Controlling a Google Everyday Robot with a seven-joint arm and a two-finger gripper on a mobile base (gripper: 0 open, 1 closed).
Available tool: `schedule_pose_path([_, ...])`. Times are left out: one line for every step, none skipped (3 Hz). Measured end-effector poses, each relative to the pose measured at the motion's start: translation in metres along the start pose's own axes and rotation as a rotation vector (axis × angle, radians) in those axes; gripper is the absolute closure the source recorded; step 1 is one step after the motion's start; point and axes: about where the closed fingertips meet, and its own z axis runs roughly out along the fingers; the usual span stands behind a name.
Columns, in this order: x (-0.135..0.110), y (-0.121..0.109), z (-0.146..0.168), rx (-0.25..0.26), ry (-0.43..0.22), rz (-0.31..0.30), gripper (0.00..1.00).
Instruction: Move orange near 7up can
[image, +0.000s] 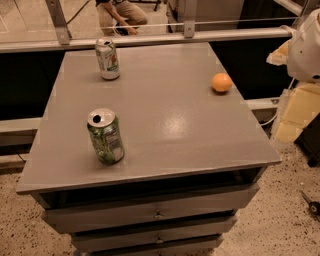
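Note:
The orange (221, 82) is a small round fruit near the right edge of the grey table top (165, 115), towards the back. The 7up can (107, 59) is pale silvery-white with green print and stands upright at the back left of the top, far from the orange. A white rounded part of my arm (306, 47) shows at the upper right edge, off the table and to the right of the orange. The gripper itself is in view.
A darker mottled-green can (105, 136) with a white label stands upright at the front left. The table is a drawer unit (155, 215). A metal rail (150, 39) runs behind it. The yellowish blocks (299, 112) to the right are my gripper's fingers.

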Motion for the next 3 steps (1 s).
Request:
schedule_pose_path([0.000,0.000,0.000,0.000,0.000,0.000,0.00])
schedule_pose_path([0.002,-0.014,0.013,0.031,-0.035,0.031,0.00])
schedule_pose_path([0.022,-0.058,0.062,0.086,-0.167,0.140,0.00])
